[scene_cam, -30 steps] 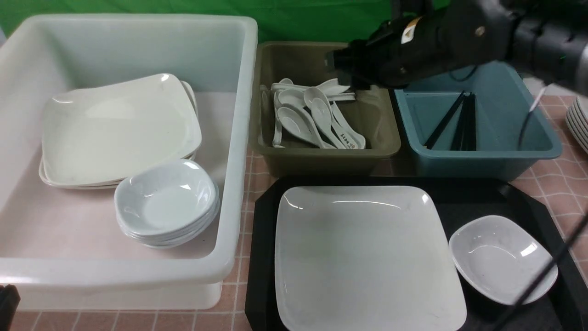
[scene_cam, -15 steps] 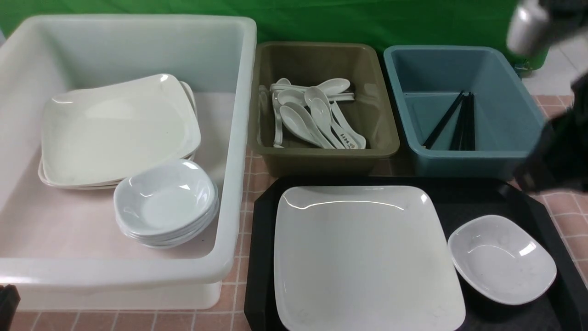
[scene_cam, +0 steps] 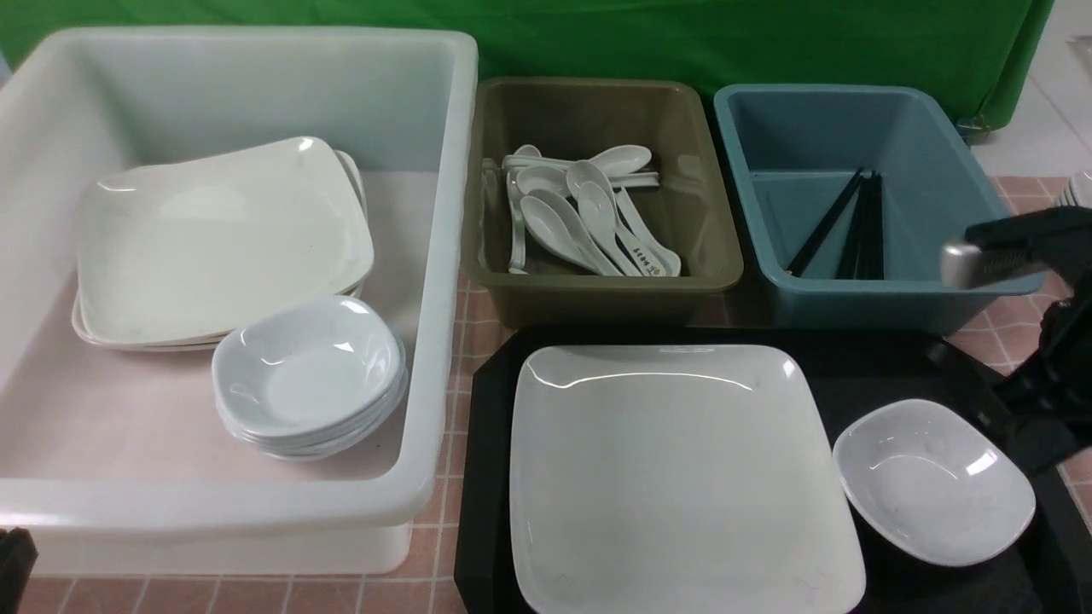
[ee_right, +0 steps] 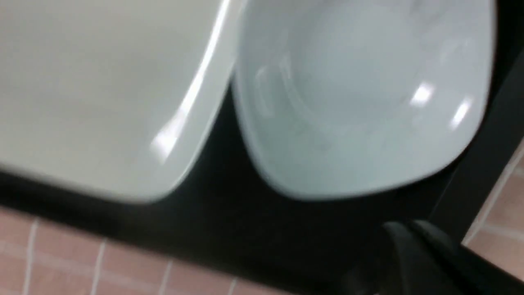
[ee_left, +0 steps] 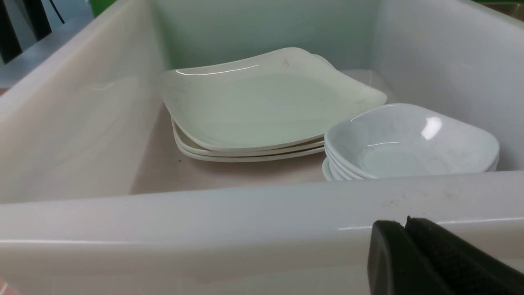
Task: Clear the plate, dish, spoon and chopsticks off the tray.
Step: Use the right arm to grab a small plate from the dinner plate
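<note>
Nearest, the left gripper point(ee_left: 405, 225) sits low outside the near wall of the white tub point(ee_left: 204, 229). Its two black pads are pressed together on nothing (only a dark sliver of it shows in the front view's corner).

Beside that tub, the black tray point(scene_cam: 485, 477) carries the plate point(scene_cam: 682, 477), with the dish point(scene_cam: 934, 482) just to its right.

The right arm point(scene_cam: 1054, 392) reaches in from the right edge over the tray's far right corner. Its silver-capped link point(scene_cam: 960, 263) crosses in front of the blue tub point(scene_cam: 853, 303). The right gripper point(ee_right: 403, 231) points down at the tray's rim just beside the dish, jaws closed and empty (that wrist view is blurred).

Farther back, the white tub holds a stack of square plates point(scene_cam: 222, 239) and a stack of small dishes point(scene_cam: 307, 375). Behind the tray, the olive tub point(scene_cam: 597, 298) holds a heap of white soup spoons point(scene_cam: 589, 213). The black chopsticks point(scene_cam: 857, 226) lie slanted inside the blue tub.
</note>
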### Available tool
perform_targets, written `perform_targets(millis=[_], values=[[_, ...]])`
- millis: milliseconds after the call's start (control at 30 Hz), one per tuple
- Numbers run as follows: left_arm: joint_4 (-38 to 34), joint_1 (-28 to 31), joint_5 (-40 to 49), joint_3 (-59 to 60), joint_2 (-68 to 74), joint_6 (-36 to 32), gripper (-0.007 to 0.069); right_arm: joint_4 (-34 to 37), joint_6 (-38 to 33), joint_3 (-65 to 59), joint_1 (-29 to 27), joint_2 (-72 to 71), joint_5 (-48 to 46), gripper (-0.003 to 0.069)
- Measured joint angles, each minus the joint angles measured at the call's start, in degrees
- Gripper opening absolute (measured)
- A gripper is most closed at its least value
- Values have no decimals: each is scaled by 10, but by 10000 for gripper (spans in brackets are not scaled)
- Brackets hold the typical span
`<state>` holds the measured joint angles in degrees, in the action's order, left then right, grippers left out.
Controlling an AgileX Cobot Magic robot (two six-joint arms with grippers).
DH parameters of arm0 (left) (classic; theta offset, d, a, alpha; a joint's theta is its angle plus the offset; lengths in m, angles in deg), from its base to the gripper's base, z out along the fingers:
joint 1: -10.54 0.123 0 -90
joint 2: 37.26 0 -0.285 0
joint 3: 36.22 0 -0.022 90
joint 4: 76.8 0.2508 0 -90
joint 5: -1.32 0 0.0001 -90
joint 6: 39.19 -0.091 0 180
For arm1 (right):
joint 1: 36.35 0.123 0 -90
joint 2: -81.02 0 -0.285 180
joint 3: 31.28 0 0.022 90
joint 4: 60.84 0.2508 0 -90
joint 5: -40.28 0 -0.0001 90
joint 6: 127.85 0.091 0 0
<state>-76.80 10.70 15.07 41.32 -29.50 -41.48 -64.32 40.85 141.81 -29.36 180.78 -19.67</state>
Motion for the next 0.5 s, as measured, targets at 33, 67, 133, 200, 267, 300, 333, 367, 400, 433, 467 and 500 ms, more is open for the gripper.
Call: perform_targets(millis=[33,67,133,200,267,300,333,367,400,433,467,500], values=[[0,0,0,0,0,0,21,0,-1,6,-3,8,3,41],[0,0,0,0,0,0,21,0,-3,14,-8,19,7,52],[0,0,0,0,0,0,21,0,-25,52,-14,67,15,150],[0,0,0,0,0,0,21,1,-50,69,-14,93,18,234],[0,0,0,0,0,0,21,1,-76,78,-14,111,21,307],[0,0,0,0,0,0,21,2,-90,81,-14,124,21,342],[0,0,0,0,0,0,21,2,-95,83,-14,132,24,358],[0,0,0,0,0,0,21,2,-101,84,-14,141,28,373],[0,0,0,0,0,0,21,2,-102,84,-14,144,29,377],[0,0,0,0,0,0,21,2,-105,85,-14,149,34,382],[0,0,0,0,0,0,21,2,-106,86,-14,161,46,389],[0,0,0,0,0,0,21,2,-108,86,-14,170,57,392]])
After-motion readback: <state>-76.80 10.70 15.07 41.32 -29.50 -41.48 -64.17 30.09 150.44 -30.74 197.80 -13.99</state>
